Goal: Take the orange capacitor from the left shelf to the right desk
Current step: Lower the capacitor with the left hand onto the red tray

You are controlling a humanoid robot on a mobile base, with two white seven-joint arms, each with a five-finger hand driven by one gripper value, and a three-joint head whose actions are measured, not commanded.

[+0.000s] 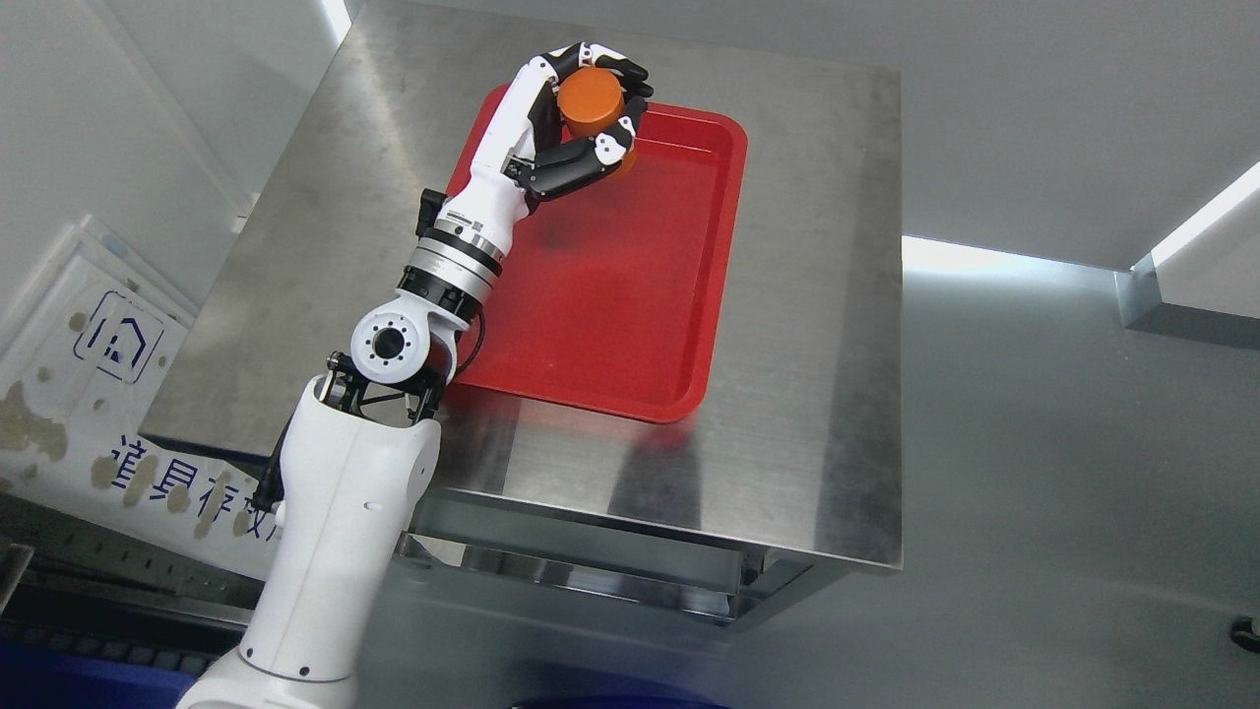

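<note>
While the left arm reaches in from the lower left, the left hand (581, 113) holds the orange capacitor (592, 102), fingers (576, 162) curled around it. Capacitor sits over the far corner of the red tray (630, 315), which rests on the steel desk (817, 295). Contact with the tray cannot be confirmed.

White sign (118, 394), lower left — blue house icon, blue Chinese characters, partly hidden.

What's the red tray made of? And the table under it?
The tray looks like glossy moulded plastic: even red colour, rounded rim, soft shine. The table looks like brushed stainless steel: grey, streaky, with blurry reflections of the tray's edge.
</note>
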